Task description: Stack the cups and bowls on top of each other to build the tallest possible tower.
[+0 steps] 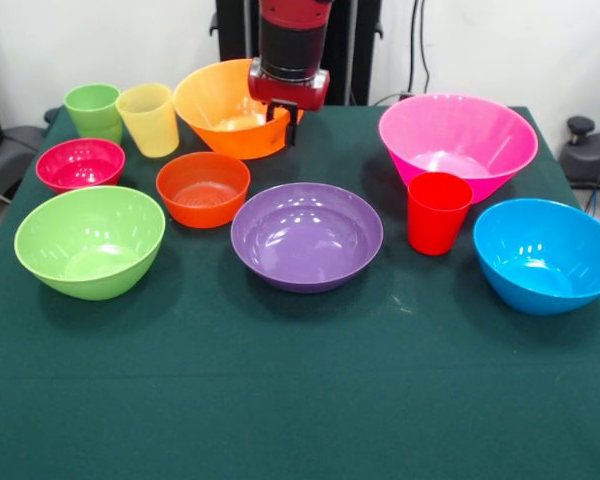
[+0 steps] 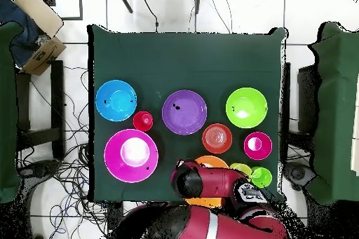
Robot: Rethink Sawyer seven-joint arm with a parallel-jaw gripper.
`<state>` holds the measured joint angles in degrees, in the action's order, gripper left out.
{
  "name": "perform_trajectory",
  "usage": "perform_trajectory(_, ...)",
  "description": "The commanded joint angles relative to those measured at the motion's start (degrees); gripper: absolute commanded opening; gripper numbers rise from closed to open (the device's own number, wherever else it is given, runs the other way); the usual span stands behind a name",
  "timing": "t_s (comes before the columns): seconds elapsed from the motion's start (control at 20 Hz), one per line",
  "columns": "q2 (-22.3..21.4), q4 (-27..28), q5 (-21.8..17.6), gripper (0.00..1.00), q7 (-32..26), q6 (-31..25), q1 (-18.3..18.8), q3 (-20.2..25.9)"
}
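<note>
My gripper [image 1: 285,122] is at the right rim of the large orange bowl [image 1: 220,105] at the table's back, and the bowl tilts toward the camera. The fingers look closed on that rim. In the overhead view the arm covers most of this bowl [image 2: 210,160]. All the bowls stand apart and none are nested, so there is no tower. The purple bowl [image 1: 306,237] is in the middle, the pink bowl [image 1: 458,145] at back right and the blue bowl [image 1: 547,255] at right. The lime-green bowl [image 1: 90,242] is at front left. The red cup [image 1: 438,212] stands beside the pink bowl.
The small red-orange bowl [image 1: 203,188] and the magenta bowl [image 1: 80,164] sit left of centre. The green cup [image 1: 93,110] and the pale yellow cup [image 1: 150,120] stand at back left, next to the orange bowl. The dark green tablecloth [image 1: 300,400] covers the table.
</note>
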<state>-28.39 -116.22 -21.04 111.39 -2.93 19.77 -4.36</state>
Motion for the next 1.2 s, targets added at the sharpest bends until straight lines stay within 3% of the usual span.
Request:
perform_trajectory(0.05,1.80,2.76,-1.55,0.00,4.80,2.34,-1.17,3.11)
perform_trajectory(0.5,1.69,3.11,-1.45,0.00,4.31,1.37,-1.63,2.82)
perform_trajectory(1.2,-0.46,4.79,0.84,0.00,3.60,-5.06,-4.30,2.47)
